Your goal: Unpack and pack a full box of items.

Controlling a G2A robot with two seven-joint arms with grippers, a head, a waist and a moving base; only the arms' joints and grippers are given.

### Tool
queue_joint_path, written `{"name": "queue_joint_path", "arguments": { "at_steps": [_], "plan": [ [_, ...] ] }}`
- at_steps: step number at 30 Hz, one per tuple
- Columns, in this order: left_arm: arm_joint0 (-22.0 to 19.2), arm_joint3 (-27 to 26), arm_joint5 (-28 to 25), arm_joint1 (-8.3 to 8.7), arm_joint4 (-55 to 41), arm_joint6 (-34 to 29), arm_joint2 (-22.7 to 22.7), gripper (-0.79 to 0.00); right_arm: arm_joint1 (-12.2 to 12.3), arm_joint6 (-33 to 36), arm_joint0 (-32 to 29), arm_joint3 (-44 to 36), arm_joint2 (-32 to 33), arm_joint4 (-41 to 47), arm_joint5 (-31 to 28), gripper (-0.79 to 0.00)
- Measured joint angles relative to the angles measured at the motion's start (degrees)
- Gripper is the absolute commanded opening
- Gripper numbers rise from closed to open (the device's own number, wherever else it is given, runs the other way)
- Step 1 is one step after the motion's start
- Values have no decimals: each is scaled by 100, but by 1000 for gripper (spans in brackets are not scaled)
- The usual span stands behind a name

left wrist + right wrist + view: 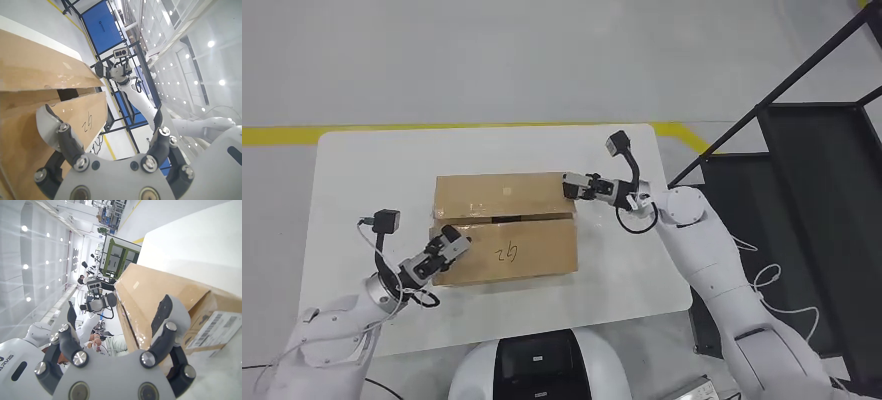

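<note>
The cardboard box (505,228) sits mid-table (362,180), its top flaps nearly shut, with a dark gap at the seam. The left end effector (450,241) is spread wide and empty at the box's near left corner. The right end effector (570,187), equally open and empty, is at the far right corner. Uneven pushing on one flap would probably slide or twist the box instead of opening it.

Found a cardboard box (506,228) in the middle of the white table (362,180), top flaps folded down, a dark gap at the seam. Saw the left gripper (452,241) at the box's near left corner, the right gripper (570,186) at the far flap's right edge. Noted a yellow floor line (282,134) beyond the table, a black rack (822,170) to its right.
</note>
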Motion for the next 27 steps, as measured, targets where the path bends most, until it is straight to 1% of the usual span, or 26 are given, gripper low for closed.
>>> {"name": "queue_joint_path", "arguments": {
  "at_steps": [3, 6, 15, 20, 27],
  "plan": [
    [-76, 57, -14, -17, -38, 237, 55, 0, 68, -148, -359, -561, 128, -280, 249, 0],
    [-219, 174, 17, -43, 31, 519, 183, 0, 99, -302, -578, -823, 169, -406, 383, 0],
    [-654, 668, 160, -86, 595, 1056, 419, 0, 151, -479, -806, -1073, 205, -487, 434, 0],
    [-761, 826, 302, -82, 764, 1071, 427, 0, 197, -510, -970, -1288, 340, -418, 409, 0],
    [-726, 799, 387, -47, 901, 920, 303, 0, 309, -623, -1476, -1860, 811, -247, 534, 0]
  ]
}}
